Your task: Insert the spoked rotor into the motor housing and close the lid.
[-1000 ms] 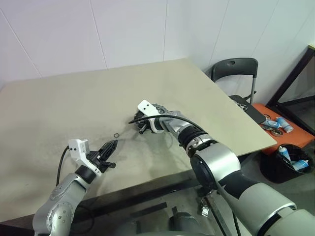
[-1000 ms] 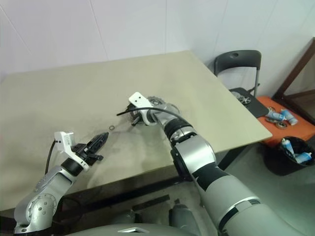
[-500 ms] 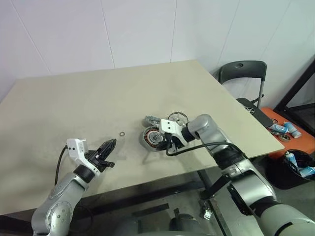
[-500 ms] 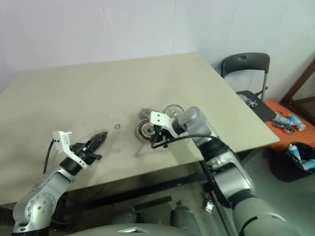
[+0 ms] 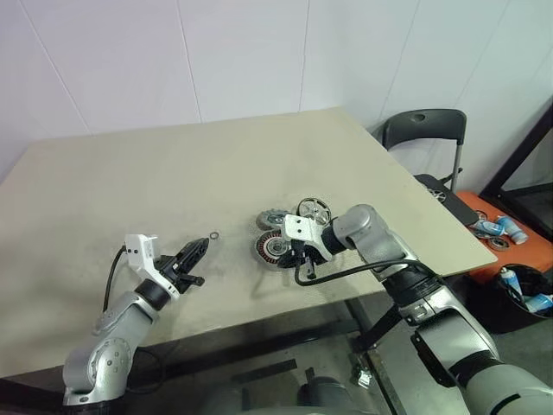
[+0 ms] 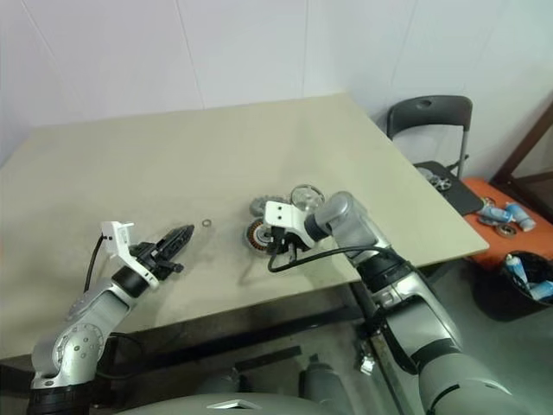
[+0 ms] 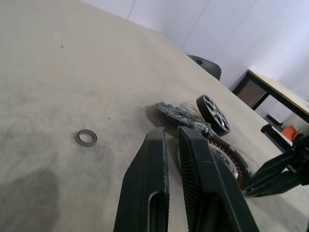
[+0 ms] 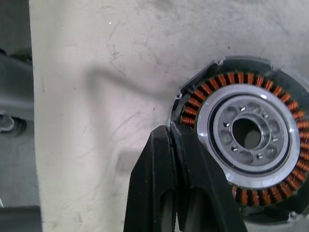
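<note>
The motor housing [image 5: 272, 248], ringed with coppery windings, lies flat on the table. Just behind it lie the grey notched lid [image 5: 273, 219] and the shiny spoked rotor [image 5: 313, 209]. My right gripper [image 5: 296, 258] is shut and empty, angled down at the housing's near right side. In the right wrist view its tips [image 8: 171, 126] meet the dark edge of the housing [image 8: 251, 140]. My left gripper [image 5: 197, 252] hovers level to the left, pointing at the parts. Its fingers [image 7: 155, 145] are nearly together with nothing between them.
A small metal ring [image 5: 213, 233] lies on the table just ahead of the left gripper. The table's near edge [image 5: 285, 316] runs close below both hands. A black chair [image 5: 423, 130] and an orange bench with cans [image 5: 497, 226] stand to the right.
My right arm has pulled back from reaching over the parts and turned, so its gripper now sits at the housing's near side. The camera has shifted. The left gripper has hardly moved.
</note>
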